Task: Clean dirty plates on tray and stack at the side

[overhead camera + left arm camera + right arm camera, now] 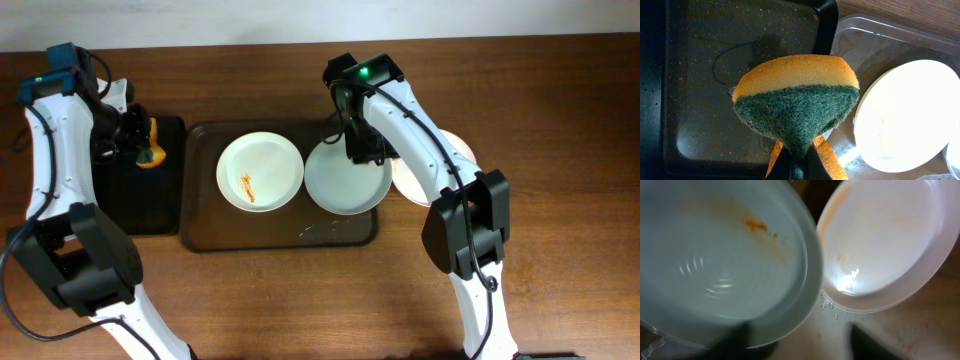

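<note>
A: Status?

B: Left gripper (799, 167) is pinched on the sponge (797, 100), over the black tray (165, 215), upper left of overhead. Right gripper (365, 150) is at the bluish plate (340, 185), top rim, right end of the brown tray (290, 232). Its fingers are half open.

A: Scrub next?

B: Likely. Steady the rim, green side flat on the orange smear (757, 226). White plate (265, 160) mid-tray has one smear. Third plate (455, 150) is off-tray right, half hidden.
</note>
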Controlling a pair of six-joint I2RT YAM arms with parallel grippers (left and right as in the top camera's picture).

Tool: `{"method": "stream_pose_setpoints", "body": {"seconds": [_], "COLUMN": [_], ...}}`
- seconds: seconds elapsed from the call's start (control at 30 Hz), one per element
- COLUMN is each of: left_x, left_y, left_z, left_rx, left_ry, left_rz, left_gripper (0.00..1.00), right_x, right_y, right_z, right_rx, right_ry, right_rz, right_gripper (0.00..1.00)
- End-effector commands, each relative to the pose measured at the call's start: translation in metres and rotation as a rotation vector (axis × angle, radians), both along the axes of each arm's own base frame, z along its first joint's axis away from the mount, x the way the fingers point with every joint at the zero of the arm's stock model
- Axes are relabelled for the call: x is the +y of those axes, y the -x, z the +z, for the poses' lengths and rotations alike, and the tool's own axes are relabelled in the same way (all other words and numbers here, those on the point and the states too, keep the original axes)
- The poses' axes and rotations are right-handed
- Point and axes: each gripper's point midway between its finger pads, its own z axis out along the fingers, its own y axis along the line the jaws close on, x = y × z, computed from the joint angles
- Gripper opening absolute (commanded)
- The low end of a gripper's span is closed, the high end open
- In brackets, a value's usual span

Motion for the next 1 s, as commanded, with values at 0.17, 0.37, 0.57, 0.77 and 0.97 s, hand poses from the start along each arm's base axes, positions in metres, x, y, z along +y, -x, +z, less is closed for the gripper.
{"method": "stream_pose_setpoints", "body": {"seconds": [0.17,0.37,0.57,0.77,0.97], "left_x": [-0.003,-0.002,-0.001,-0.001,-0.001], "left_y": [-0.004,-0.009,-0.011,-0.011,-0.011], "left_z": [0.008,0.008,0.007,0.007,0.007], "left_rx": [-0.032,-0.049,-0.057,-0.057,-0.057], "left_ry": [0.002,-0.003,-0.005,-0.005,-0.005], "left_rz": [-0.026,-0.025,-0.025,-0.025,-0.025], "left_gripper": [0.01,0.01,0.01,0.01,0.01], "right_x": [0.043,0.120,0.167,0.179,0.185], "right_y": [0.016,-0.018,-0.061,-0.080,-0.066], "right_z": [0.013,0.005,-0.021,-0.050,-0.077], "right_rx": [0.083,-0.069,-0.256,-0.296,-0.211], "right_ry": [-0.253,-0.482,-0.509,-0.516,-0.539], "right_rz": [0.145,0.155,0.219,0.279,0.272], "right_gripper": [0.84,0.70,0.68,0.63,0.38]}}
